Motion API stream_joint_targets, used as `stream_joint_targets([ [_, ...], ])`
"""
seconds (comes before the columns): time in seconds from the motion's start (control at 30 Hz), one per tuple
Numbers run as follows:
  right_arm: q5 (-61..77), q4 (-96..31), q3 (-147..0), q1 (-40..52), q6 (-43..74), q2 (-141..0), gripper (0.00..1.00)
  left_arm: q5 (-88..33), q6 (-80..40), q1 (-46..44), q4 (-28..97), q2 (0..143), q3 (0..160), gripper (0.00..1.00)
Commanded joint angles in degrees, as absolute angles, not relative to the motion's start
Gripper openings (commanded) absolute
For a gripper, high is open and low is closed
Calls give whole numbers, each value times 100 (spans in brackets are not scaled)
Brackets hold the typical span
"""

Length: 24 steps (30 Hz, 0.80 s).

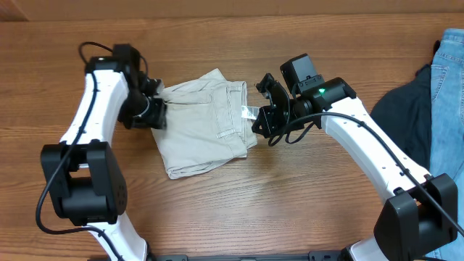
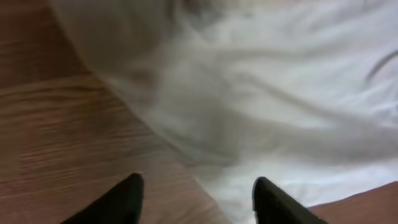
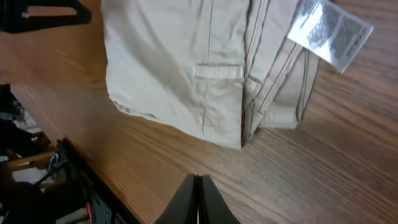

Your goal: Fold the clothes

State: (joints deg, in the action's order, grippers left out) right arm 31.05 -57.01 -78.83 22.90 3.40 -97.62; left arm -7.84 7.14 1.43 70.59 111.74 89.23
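The left tool (image 2: 200, 198) stood spread at the left edge of the cream shorts (image 1: 203, 123), which lay folded in a rough block mid-tabletop. If it closed carelessly, it could catch only the top layer and drag the fold open. The right tool (image 3: 198, 200), pressed together and empty, hung just beside the right edge and might nudge it askew. On the wood-grain tabletop (image 1: 290, 210), a dark garment (image 1: 402, 116) and blue jeans (image 1: 448, 87) lay far right.
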Motion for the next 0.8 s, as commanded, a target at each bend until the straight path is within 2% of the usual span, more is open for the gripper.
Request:
stream_joint_targets([
  [0.0,3092,-5811,-7885,2307,294,-9609,5,-886,-565,366,7054,11034,8718,75],
  [0.1,3092,-5839,-7885,2307,294,-9609,5,-1500,-1035,694,6906,11034,8416,80],
  [0.23,3092,-5800,-7885,2307,294,-9609,5,-1688,-1184,781,6477,11034,7839,88],
  [0.33,3092,-5739,-7885,2307,294,-9609,5,-2357,-1317,687,5852,11034,7319,86],
  [0.43,3092,-5756,-7885,2307,294,-9609,5,-2403,-2088,611,5413,11034,7019,79],
  [0.47,3092,-5760,-7885,2307,294,-9609,5,-2403,-2294,602,5280,11034,6947,72],
  [0.5,3092,-5760,-7885,2307,294,-9609,5,-2425,-2526,598,5135,11034,6886,61],
  [0.53,3092,-5760,-7885,2307,294,-9609,5,-2547,-2740,598,4939,11034,6842,31],
  [0.57,3092,-5760,-7885,2307,294,-9609,5,-2681,-2838,609,4786,11034,6836,10],
  [0.6,3092,-5760,-7885,2307,294,-9609,5,-2827,-2943,642,4602,11034,6836,4],
  [0.77,3092,-5900,-7885,2307,294,-9609,5,-2781,-3957,1157,4051,11034,6836,4],
])
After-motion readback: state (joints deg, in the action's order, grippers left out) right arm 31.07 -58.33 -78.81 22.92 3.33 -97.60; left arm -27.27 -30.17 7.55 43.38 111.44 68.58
